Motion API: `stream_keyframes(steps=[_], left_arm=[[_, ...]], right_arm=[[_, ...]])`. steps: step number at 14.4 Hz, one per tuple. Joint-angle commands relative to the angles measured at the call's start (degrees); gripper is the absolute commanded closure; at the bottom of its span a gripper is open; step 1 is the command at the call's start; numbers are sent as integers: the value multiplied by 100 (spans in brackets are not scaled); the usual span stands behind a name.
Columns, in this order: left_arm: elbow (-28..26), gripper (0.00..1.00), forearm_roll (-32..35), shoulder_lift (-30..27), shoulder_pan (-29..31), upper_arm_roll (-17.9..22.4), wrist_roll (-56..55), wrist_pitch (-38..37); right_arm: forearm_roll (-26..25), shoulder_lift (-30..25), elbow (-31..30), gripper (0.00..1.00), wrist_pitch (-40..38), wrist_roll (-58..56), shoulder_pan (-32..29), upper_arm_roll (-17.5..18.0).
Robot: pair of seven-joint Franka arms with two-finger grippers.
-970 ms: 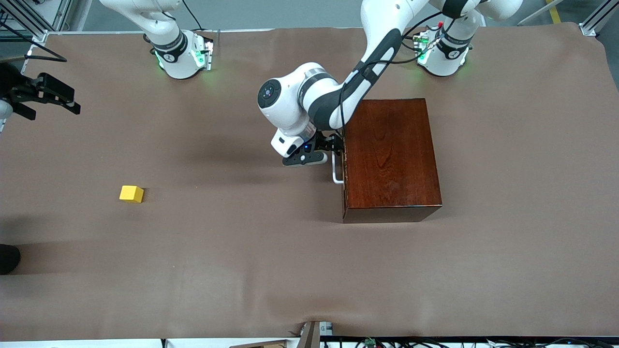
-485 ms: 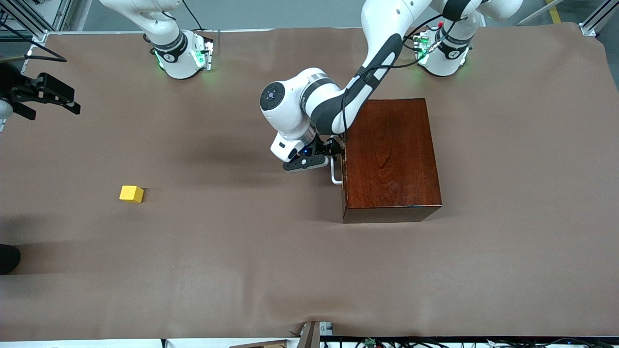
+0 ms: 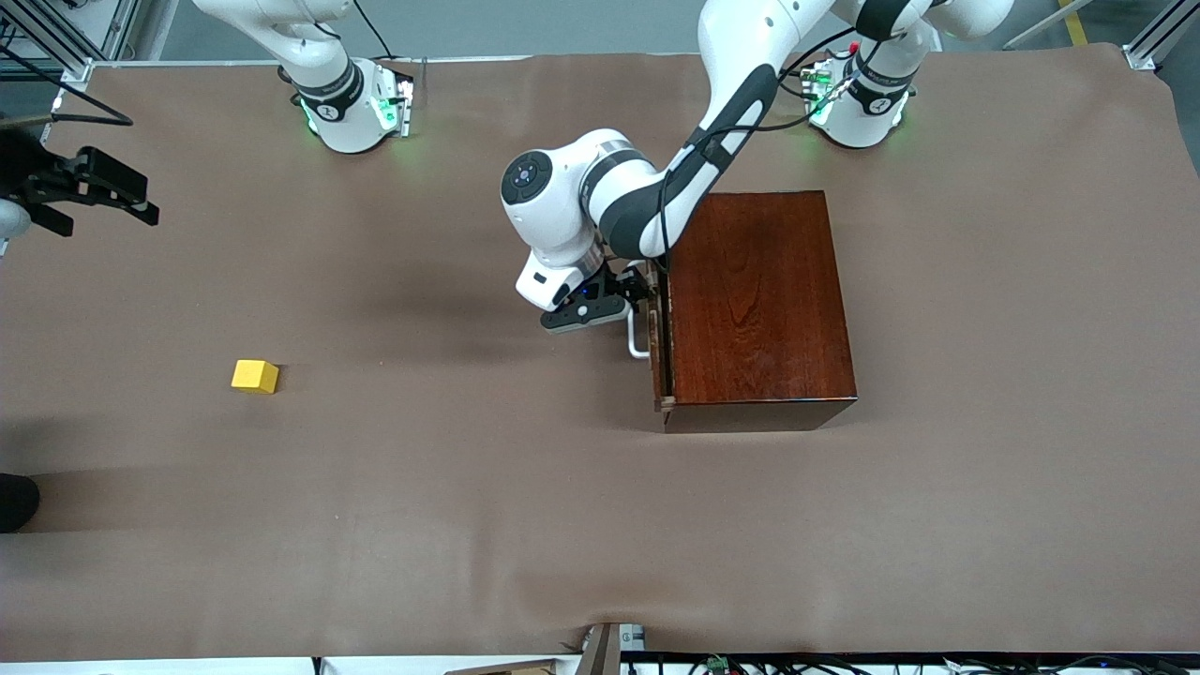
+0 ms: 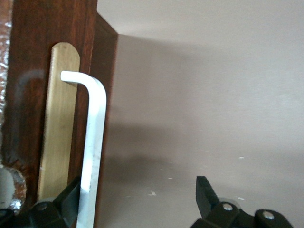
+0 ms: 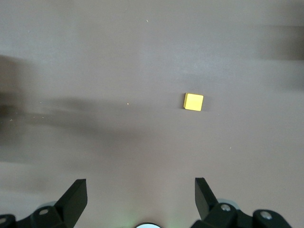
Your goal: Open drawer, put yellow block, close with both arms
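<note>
The reddish-brown wooden box point(image 3: 759, 300) stands toward the left arm's end of the table. Its drawer point(image 3: 659, 347) is out by a narrow gap, the white bar handle point(image 3: 636, 339) facing the right arm's end. My left gripper point(image 3: 645, 284) is at the handle and open wide. In the left wrist view one finger point(image 4: 70, 197) sits between the handle point(image 4: 95, 137) and the drawer front point(image 4: 23, 80), the left gripper point(image 4: 137, 190) straddling the bar without clamping it. The yellow block point(image 3: 255, 376) lies alone on the cloth. My right gripper point(image 3: 139, 197) waits open in the air, the yellow block point(image 5: 194, 101) below the right gripper point(image 5: 140, 187).
A brown cloth point(image 3: 469, 525) covers the whole table. The two arm bases point(image 3: 352, 108) point(image 3: 858, 103) stand along the edge farthest from the front camera. A dark object point(image 3: 14, 502) shows at the table's edge by the right arm's end.
The drawer has slid out a little toward the right arm's end, and my left gripper has moved that way with the handle. The right arm has barely shifted.
</note>
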Motion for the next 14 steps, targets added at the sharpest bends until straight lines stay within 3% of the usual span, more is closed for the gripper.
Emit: stream_keyframes(steps=[1,14], left_arm=[[159,0,-274,242,-117,-31,-292,568],[159,0,-574,321,-178,-31,-1285,2088]], right_arm=[[66,8,26,0,-1,-36,-86,44],[-31,157,141,0,175,-45,-122,36]])
